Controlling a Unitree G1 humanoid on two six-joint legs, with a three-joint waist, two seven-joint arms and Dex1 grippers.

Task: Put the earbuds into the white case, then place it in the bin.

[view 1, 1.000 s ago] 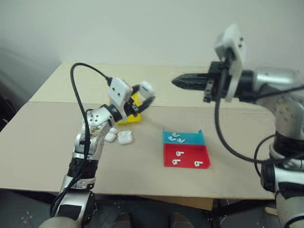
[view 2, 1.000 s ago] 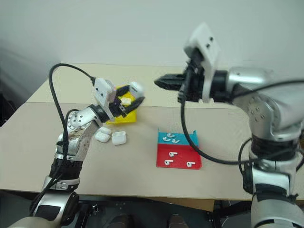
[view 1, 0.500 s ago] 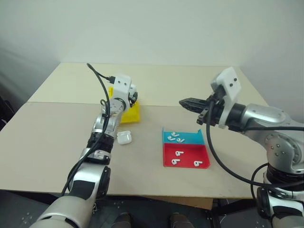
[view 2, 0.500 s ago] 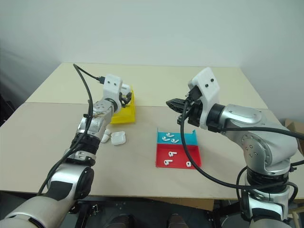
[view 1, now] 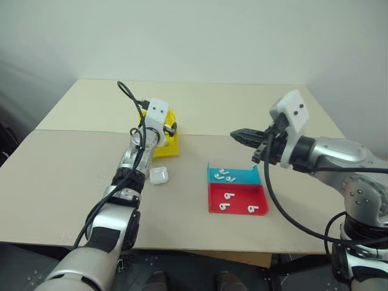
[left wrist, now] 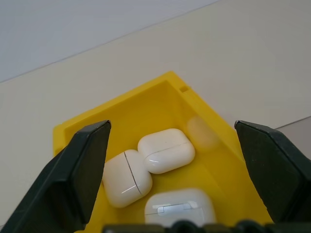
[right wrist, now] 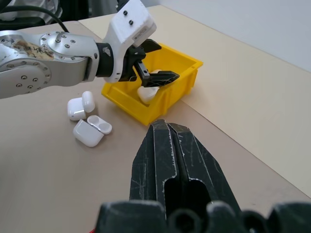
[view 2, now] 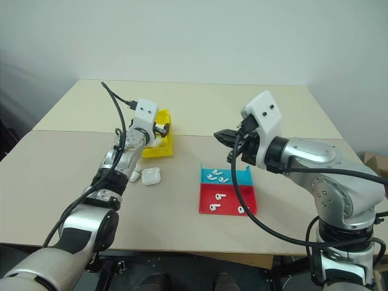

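Observation:
My left gripper is open at the yellow bin, its black fingers spread wide to either side with nothing between them. Three closed white cases lie in the bin: one nearest the gripper and two beyond it. Several small white earbuds lie in the teal and red trays. My right gripper is shut and empty, hovering level above the table to the right of the bin and behind the trays.
An open white case and another case lie on the table in front of the bin. The teal tray and red tray sit one behind the other right of centre. A black cable loops over my left arm.
My left gripper carried a white case forward over the bin, then opened; the case now lies in the bin. My right arm sank lower.

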